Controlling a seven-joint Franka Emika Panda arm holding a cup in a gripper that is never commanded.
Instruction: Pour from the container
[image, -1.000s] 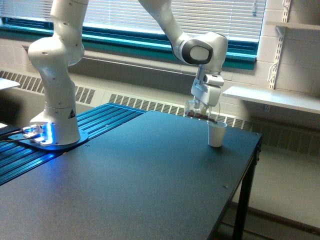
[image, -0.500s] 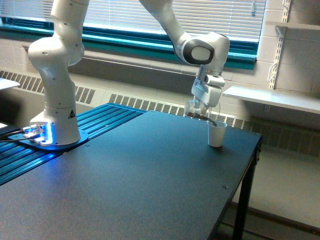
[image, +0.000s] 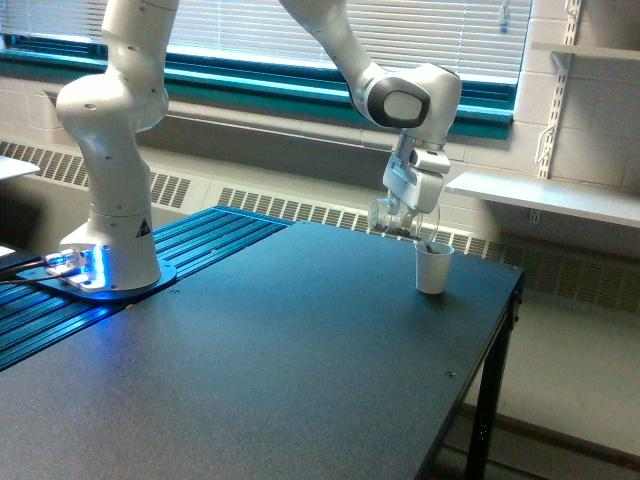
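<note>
Container now emptier, tipped further.

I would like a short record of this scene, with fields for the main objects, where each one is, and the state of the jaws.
arm: white Panda, base on the exterior view's left
gripper: jaws shut on the container
container: clear cup, tipped on its side, mouth toward the white cup
contents: brown bits hard to see in the container at this moment
white cup: upright on the table, just below the container's mouth
table: dark top, white cup near its far right corner
contact: container and white cup appear apart
</note>
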